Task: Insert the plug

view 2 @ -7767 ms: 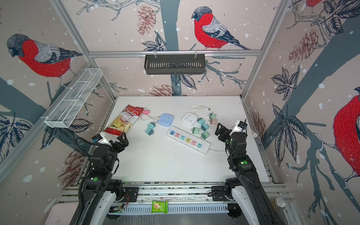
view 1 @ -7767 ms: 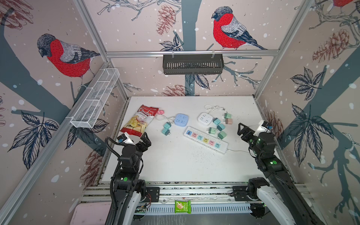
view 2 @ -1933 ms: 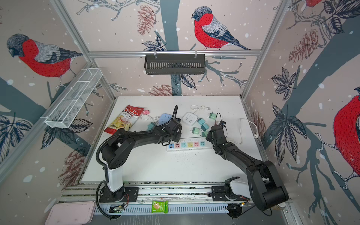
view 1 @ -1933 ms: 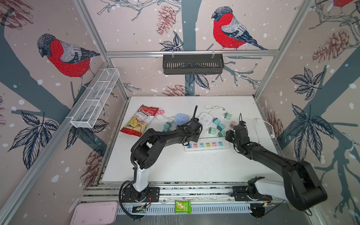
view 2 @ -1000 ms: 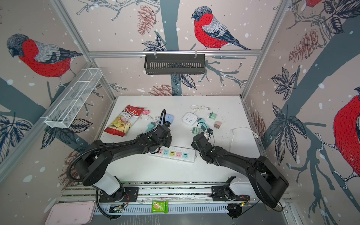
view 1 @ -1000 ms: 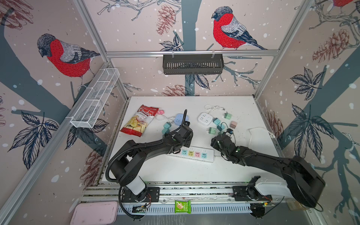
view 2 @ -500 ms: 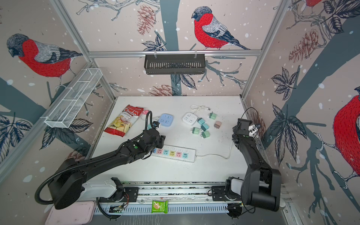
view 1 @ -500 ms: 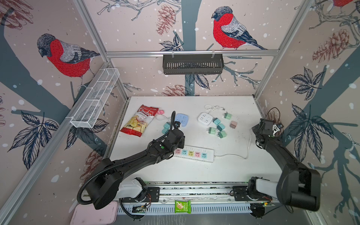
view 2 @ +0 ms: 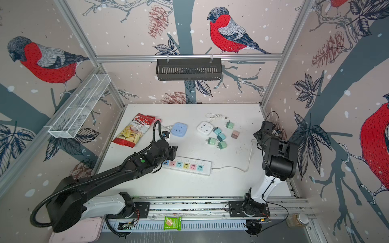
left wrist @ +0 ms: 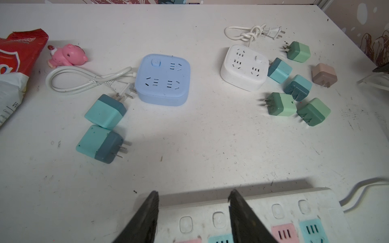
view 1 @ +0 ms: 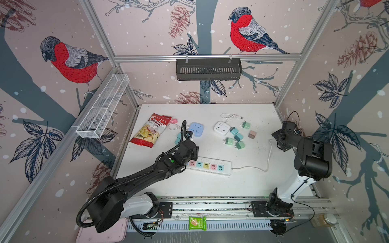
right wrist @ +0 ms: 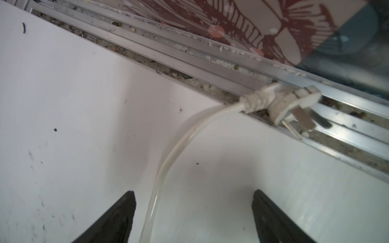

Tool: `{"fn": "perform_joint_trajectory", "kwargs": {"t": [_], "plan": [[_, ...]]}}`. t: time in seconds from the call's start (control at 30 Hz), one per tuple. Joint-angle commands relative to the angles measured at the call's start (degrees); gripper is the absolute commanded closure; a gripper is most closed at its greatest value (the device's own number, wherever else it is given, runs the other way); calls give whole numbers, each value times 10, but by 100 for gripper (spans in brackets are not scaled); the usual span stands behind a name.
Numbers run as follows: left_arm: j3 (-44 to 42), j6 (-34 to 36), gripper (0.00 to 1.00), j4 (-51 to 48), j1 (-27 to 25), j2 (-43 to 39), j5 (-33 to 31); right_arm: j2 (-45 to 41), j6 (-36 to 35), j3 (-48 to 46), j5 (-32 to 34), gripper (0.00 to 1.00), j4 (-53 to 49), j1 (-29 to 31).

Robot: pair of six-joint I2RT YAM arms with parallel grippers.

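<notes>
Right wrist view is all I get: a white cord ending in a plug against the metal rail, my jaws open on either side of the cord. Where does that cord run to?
Observer: The cord runs to a long white power strip that lies crosswise between the two arms.
Operator: Is the other arm on it?
Observer: The left gripper hangs over the strip's end farthest from you, jaws apart, clamping nothing.
Operator: Any socket taken?
Observer: No. Every coloured socket that shows is empty.
</notes>
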Motion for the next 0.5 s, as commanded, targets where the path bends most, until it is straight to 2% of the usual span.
{"fn": "perform_joint_trajectory", "kwargs": {"t": [0.0,0.1,0.17,0.23,0.3,0.37,0.47], "plan": [[2,-2,45,12,-1,-6,4,34,1,24,-35,16,-10,1],[0,0,44,9,-2,-11,2,70,-7,61,-39,18,-26,6],[-1,0,44,7,-1,-13,0,89,-11,80,-40,25,-39,14],[-3,1,44,8,-1,-16,-3,94,-12,82,-31,54,-44,24],[-2,3,44,7,-1,-19,-3,87,-12,81,-8,77,-51,34],[-1,4,44,6,-1,-23,-3,74,-12,77,3,88,-55,42],[-2,4,44,6,-1,-31,-5,50,-16,74,15,95,-60,57]]}}
